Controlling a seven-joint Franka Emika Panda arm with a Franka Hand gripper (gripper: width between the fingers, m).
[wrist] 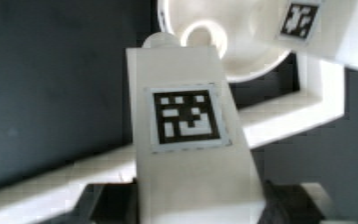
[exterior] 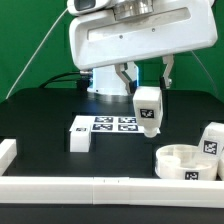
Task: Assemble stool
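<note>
White blocky plastic leg with square tag [exterior: 147, 108] is gripped by the closed claw [exterior: 147, 88], clear of the surface [exterior: 40, 110], long axis vertical. Round white dish-like seat [exterior: 183, 163] is sited below, toward the exterior view's right. A sideways shift is likely needed before lowering.

Scene found evenly, brightly lit; shadows faint, diffuse. White surfaces washed out against black desk [exterior: 40, 110]. Coarse detail noted in both views. Wrist view: close leg [wrist: 190, 120] softened, edges blurred.
</note>
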